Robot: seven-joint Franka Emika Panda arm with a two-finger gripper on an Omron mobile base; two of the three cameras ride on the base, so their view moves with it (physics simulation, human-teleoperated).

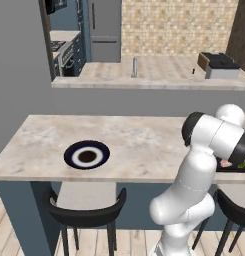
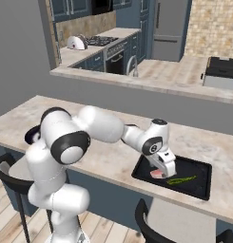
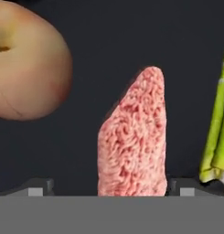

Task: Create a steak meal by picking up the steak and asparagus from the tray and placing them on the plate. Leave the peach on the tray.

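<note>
Hovering wide open over the steak (image 3: 134, 137), the end effector (image 3: 109, 186) holds nothing; steak, asparagus (image 3: 217, 132) at three o'clock, untouched; plate (image 1: 87, 155) bare.

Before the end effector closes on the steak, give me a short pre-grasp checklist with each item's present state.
1. End effector open: ok, fingertips stand wide apart.
2. Steak centred between the fingertips: no, it lies close to the right one in the hand view.
3. Peach apart from the steak: ok, dark tray shows between them.
4. Asparagus outside the closing path: cannot tell, its end lies close to one fingertip.
5. Plate free to receive food: ok.
6. Fingertips low enough to grip: cannot tell.
</note>
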